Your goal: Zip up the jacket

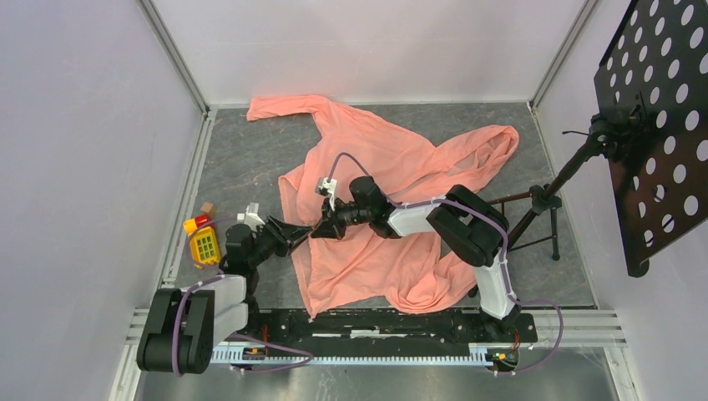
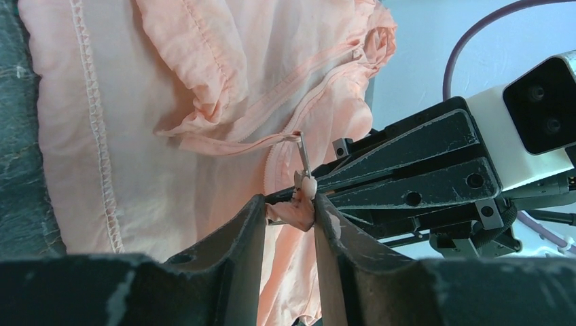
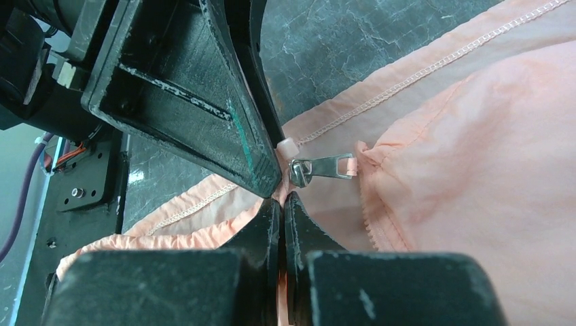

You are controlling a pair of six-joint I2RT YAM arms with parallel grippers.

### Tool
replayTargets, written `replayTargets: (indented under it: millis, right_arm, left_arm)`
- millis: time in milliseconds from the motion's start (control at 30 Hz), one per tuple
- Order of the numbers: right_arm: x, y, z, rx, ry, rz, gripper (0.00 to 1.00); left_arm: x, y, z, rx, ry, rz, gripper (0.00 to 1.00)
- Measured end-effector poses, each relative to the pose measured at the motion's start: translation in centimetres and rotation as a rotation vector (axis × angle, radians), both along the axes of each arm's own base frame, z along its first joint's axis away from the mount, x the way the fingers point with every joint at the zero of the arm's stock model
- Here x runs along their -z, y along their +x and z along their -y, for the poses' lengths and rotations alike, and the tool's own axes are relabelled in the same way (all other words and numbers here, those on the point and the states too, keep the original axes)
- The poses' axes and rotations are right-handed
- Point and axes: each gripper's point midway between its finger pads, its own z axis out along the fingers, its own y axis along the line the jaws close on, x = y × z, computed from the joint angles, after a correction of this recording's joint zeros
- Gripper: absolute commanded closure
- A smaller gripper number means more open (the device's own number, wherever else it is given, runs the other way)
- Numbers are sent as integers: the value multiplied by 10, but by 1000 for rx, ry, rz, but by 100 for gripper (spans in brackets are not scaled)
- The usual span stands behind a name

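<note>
Item: salmon-pink thin fabric hooded jacket, lying crumpled across the grey marbled tabletop. Right gripper: fingers pressed together, pinching the jacket's edge just beside the silver metal zipper pull. Left gripper: fingers narrowly apart around a fabric wad (whether clamped, cannot tell).
</note>
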Motion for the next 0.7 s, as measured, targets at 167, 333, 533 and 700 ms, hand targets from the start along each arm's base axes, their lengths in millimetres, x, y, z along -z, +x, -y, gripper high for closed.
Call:
replayTargets:
  millis: [167, 333, 533, 700]
  right_arm:
    - [0, 0, 0, 6, -3, -7, 82]
    - [7, 5, 8, 47, -53, -34, 49]
    - [-15, 17, 28, 198, -68, -129, 28]
    - [-20, 26, 32, 356, -60, -357, 26]
  left_arm:
    - [3, 1, 2, 10, 3, 1, 88]
    - [14, -1, 2, 26, 34, -15, 96]
    - [26, -5, 5, 68, 63, -25, 97]
    - [26, -5, 12, 98, 66, 4, 97]
